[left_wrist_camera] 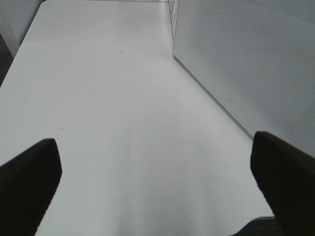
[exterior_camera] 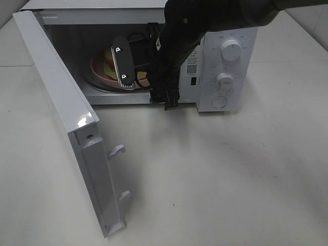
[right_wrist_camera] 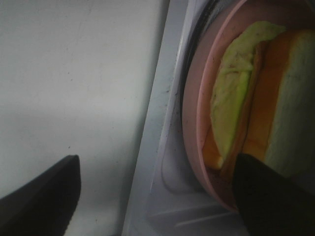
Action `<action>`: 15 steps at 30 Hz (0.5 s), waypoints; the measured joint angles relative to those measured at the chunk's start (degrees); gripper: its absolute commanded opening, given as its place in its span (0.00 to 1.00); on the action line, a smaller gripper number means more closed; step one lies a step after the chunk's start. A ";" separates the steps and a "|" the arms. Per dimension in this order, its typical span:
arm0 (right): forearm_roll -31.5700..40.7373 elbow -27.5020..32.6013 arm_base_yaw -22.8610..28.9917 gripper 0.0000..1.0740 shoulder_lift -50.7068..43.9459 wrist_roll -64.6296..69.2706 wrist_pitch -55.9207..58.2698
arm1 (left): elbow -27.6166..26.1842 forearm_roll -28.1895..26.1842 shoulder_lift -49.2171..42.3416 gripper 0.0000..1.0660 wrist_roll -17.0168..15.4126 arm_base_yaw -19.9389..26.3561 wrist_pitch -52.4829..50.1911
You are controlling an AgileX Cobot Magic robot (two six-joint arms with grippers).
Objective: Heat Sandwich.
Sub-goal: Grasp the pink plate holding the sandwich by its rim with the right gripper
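Sandwich [right_wrist_camera: 256, 98]: inside the microwave, left part of the cavity, lying on a pink plate [right_wrist_camera: 192, 123]. Pale green layer shows beside the orange bread.
Plate: sits on the cavity floor just behind the front sill. Probably there so the food rides on one carrier and stays off the floor.
Microwave [exterior_camera: 233, 97]: far centre of the table [exterior_camera: 230, 179], opening faces near. The two knobs [exterior_camera: 230, 49] are on its right panel, untouched.
Door [exterior_camera: 61, 102]: swung fully out to the near left, latch hooks exposed. This leaves the whole opening free for the arm.
Right gripper [right_wrist_camera: 157, 201]: jaws spread wide, gripping nothing. One finger lies over the plate's edge and the other is out over the sill side.
Right arm: comes in from the far right, crosses in front of the panel, and bends down into the opening. The wrist is low over the plate's right side.
Left gripper [left_wrist_camera: 157, 172]: jaws wide and empty, over bare table beside the microwave's perforated side wall [left_wrist_camera: 246, 64]. It is not seen from above.
Stage, my reading: sandwich delivered. Arm must clear the opening before the door can shut.
Risk: a finger catching the plate rim on the way out.
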 measured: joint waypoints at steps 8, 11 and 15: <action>0.00 -7.45 0.00 0.73 6.76 1.43 0.00 | 0.00 0.00 0.00 0.94 0.00 0.00 0.00; 0.00 -12.20 0.00 0.72 10.08 1.89 0.29 | 0.00 0.00 0.00 0.94 0.00 0.00 0.00; 0.00 -16.16 0.00 0.71 13.29 1.89 1.60 | 0.00 0.00 0.00 0.94 0.00 0.00 0.00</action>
